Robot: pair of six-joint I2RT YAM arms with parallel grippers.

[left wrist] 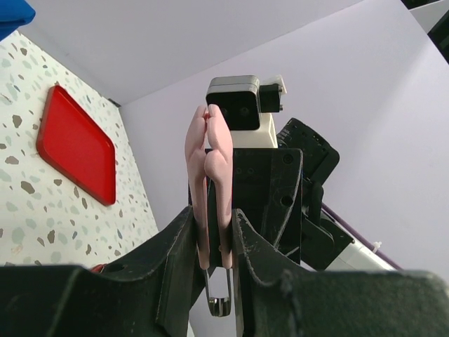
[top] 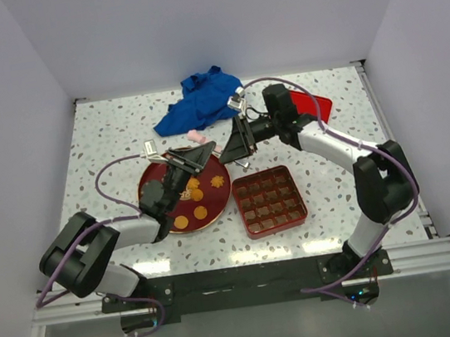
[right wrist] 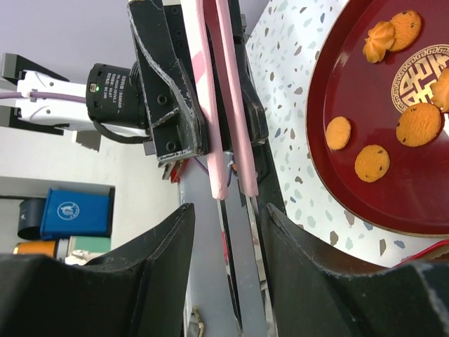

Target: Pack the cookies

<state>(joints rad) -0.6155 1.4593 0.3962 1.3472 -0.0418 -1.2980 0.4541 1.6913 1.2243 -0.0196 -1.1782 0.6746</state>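
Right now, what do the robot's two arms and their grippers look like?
The left arm and the right arm both alternate white links with bulky black joints. A purple cable loops along each arm. The left gripper and the right gripper have matte black, wedge-shaped fingers, and a camera is mounted at each wrist.

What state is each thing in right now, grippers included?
left gripper, shut on tongs
right gripper, open around the tongs' middle
cookies, loose on dark red plate
compartment tray, uncovered, empty
flat red tray, lying on table, bare
blue cloth, crumpled
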